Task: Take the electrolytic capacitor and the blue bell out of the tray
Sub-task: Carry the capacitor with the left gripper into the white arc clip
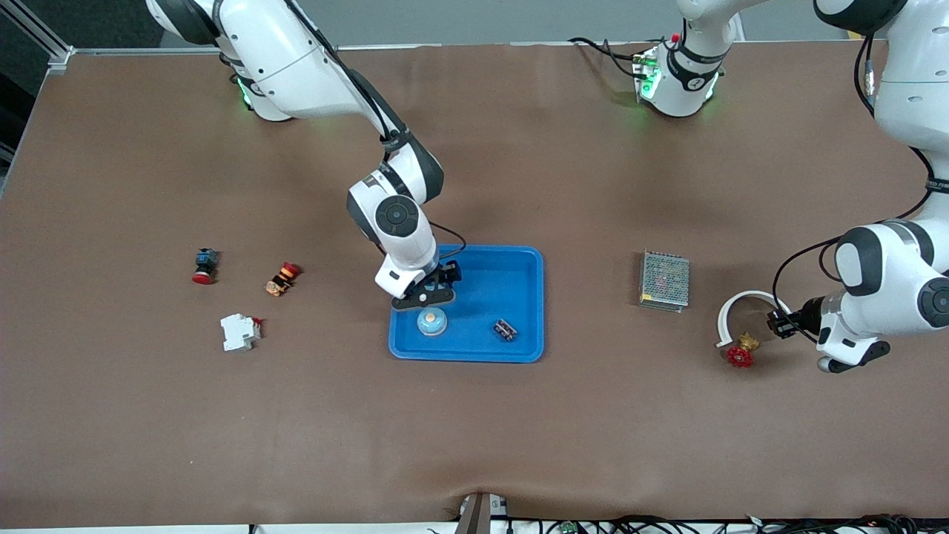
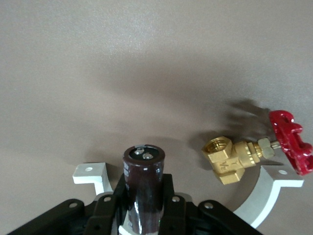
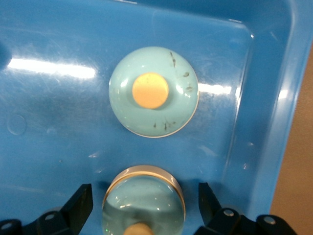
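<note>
— Brown matting covers the whole desk [image 1: 474,430]. Any writing to read?

— None legible. The brass valve body carries some raised marks in the left wrist view, too small to make out.

— Where is the bell?

— The pale teal bell [image 1: 431,322] with its orange button sits in the blue tray [image 1: 519,348], in the corner nearer the front camera toward the right arm's end. The right tool [image 1: 424,297] hangs just over the tray beside it, fingers [image 3: 73,208] apart and holding nothing. Its wrist view shows the bell between and ahead of the fingers, with a second bell on the glossy tray floor.

— And the capacitor?

— The dark cylindrical capacitor [image 2: 143,188] is clamped in the left tool [image 1: 778,323], above the desk at the left arm's end. A small dark part [image 1: 506,330] lies in the tray too.

— What crowds the left tool?

— A white curved bracket [image 1: 735,310] and a brass valve with a red handwheel [image 1: 741,353], directly below and beside it. A metal mesh power supply [image 1: 664,280] sits between them and the tray.

— Elsewhere?

— Toward the right arm's end: two red-capped pushbuttons [image 1: 204,265] [image 1: 282,278] and a white circuit breaker [image 1: 239,331], well apart from the tray.
</note>
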Action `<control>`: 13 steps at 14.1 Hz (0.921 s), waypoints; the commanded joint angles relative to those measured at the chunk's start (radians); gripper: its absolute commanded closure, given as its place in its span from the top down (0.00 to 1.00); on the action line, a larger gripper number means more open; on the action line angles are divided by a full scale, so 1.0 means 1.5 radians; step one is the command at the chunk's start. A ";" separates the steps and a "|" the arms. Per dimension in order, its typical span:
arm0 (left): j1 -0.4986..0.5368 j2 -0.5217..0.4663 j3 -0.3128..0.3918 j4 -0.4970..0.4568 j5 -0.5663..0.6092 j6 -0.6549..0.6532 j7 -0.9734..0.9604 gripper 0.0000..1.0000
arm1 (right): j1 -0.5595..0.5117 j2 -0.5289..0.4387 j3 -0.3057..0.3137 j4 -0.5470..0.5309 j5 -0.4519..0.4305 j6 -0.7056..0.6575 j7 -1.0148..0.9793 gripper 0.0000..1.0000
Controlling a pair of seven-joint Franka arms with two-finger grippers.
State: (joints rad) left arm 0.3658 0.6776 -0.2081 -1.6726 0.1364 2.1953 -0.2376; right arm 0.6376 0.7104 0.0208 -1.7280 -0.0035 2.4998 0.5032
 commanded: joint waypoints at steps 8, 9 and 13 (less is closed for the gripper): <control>-0.005 -0.067 -0.025 0.006 0.005 -0.049 -0.009 1.00 | 0.001 -0.005 0.001 0.003 -0.011 -0.005 0.001 0.48; -0.005 -0.072 -0.040 0.006 0.005 -0.057 -0.017 1.00 | 0.002 -0.007 0.002 0.004 -0.011 -0.006 0.000 0.48; -0.006 -0.077 -0.115 0.007 0.006 -0.068 -0.124 1.00 | 0.000 -0.046 0.002 0.024 -0.011 -0.101 -0.019 0.47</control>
State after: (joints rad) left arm 0.3587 0.5755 -0.3330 -1.6497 0.1364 2.1046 -0.3441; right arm 0.6424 0.6966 0.0222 -1.6996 -0.0047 2.4315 0.4952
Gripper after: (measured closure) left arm 0.000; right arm 0.352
